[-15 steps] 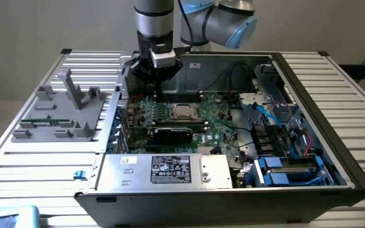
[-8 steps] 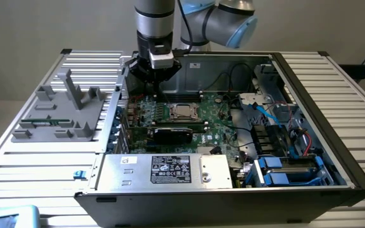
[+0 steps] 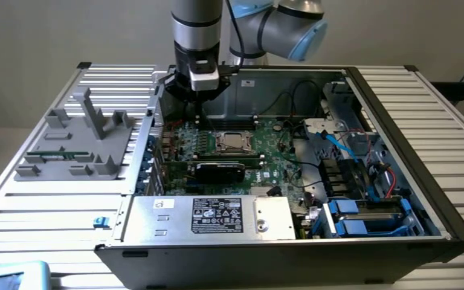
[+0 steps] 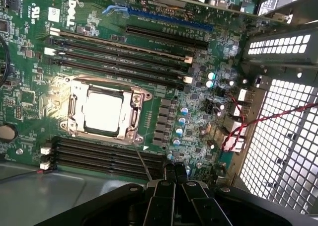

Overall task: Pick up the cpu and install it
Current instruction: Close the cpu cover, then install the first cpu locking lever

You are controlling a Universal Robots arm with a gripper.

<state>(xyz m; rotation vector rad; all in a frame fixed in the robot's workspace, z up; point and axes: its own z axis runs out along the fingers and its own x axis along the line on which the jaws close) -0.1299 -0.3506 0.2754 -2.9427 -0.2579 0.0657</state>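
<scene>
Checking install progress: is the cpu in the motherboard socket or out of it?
In. The cpu lies flat inside the socket frame, its silver top showing.

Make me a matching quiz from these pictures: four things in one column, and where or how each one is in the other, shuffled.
1 cpu
2 gripper
3 silver box
4 grey fixture

A shut, over the motherboard
B outside the case, exterior view's left
C seated in the socket frame
D inside the case, near edge in the exterior view

Pairs: 1-C, 2-A, 3-D, 4-B
</scene>
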